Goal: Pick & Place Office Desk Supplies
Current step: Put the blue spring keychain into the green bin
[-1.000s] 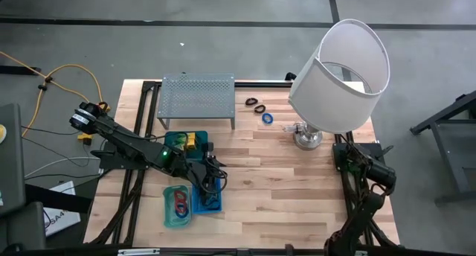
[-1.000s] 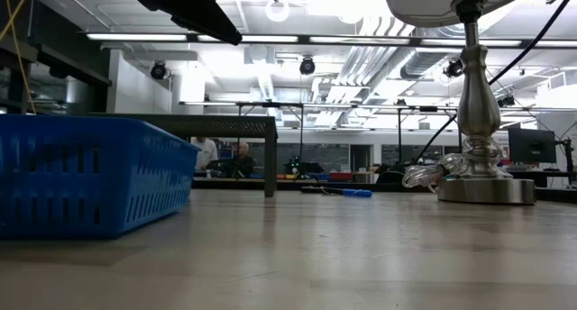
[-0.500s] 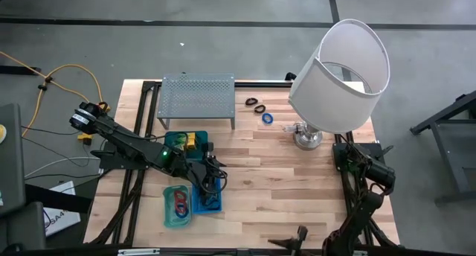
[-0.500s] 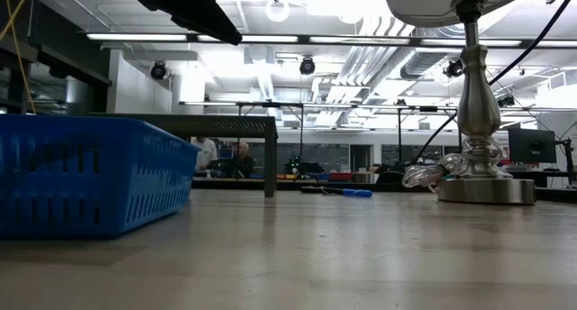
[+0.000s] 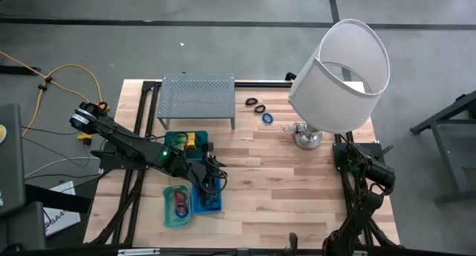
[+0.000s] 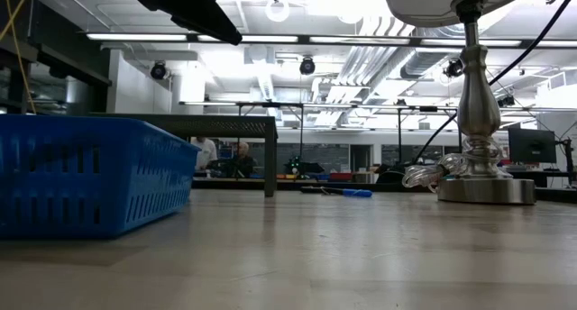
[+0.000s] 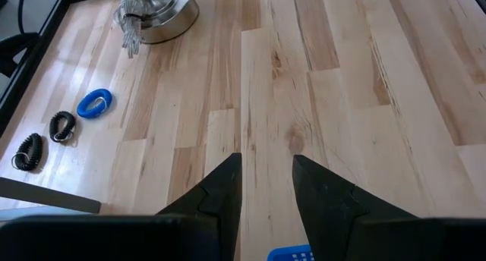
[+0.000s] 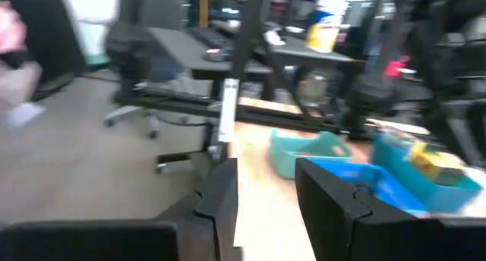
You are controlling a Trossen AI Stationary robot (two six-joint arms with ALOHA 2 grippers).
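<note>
Office desk supplies lie in two groups on the pale butcher-block table (image 5: 297, 181): a blue ring (image 5: 267, 118) and two black coiled loops (image 5: 255, 104) rest loose near the lamp base (image 5: 307, 137), beside the grey perforated rack (image 5: 197, 98), while red and blue rings (image 5: 178, 204) already sit in a teal tray (image 5: 167, 215) and yellow-green packets (image 5: 192, 141) in another teal tray behind it. That split suggests sorting is partway done, with the far three pieces left to fetch. The left gripper (image 7: 266, 193) hangs over the slatted blue plastic basket (image 6: 90, 170) between the trays, its smooth dark fingers a narrow gap apart and holding nothing, pointed across bare wood with the loose pieces off to its left, probably ready for the next reach. The right gripper (image 8: 264, 200) is moving near the table's edge, fingers likewise slightly parted and empty. The loops look springy and rubbery; the ring is thick and coiled too, so a pinch on its rim seems likely.
</note>
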